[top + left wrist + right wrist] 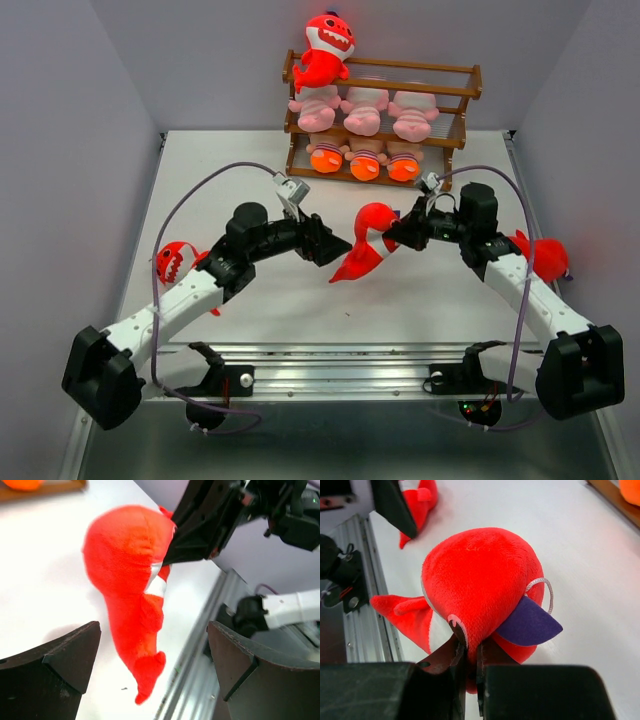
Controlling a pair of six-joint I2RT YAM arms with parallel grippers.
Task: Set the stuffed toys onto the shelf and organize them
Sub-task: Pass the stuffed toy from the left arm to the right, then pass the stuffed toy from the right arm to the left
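Overhead view faces the shelf (474, 82); both wrist views closely share one shark (480, 580).

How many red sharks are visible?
4 sharks: one atop the shelf, one in the right end effector, one by the left arm, one behind the right arm, both partly hidden.

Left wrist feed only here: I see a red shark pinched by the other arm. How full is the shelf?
Observer: The top tier of the shelf holds one red shark, at its left end.
Operator: Lower tiers?
Observer: Three pink striped toys fill the middle, three orange-footed dolls the bottom.
Operator: Any loose sharks besides the held shark?
Observer: Two: one shark left of the left arm, another shark right of the right arm.
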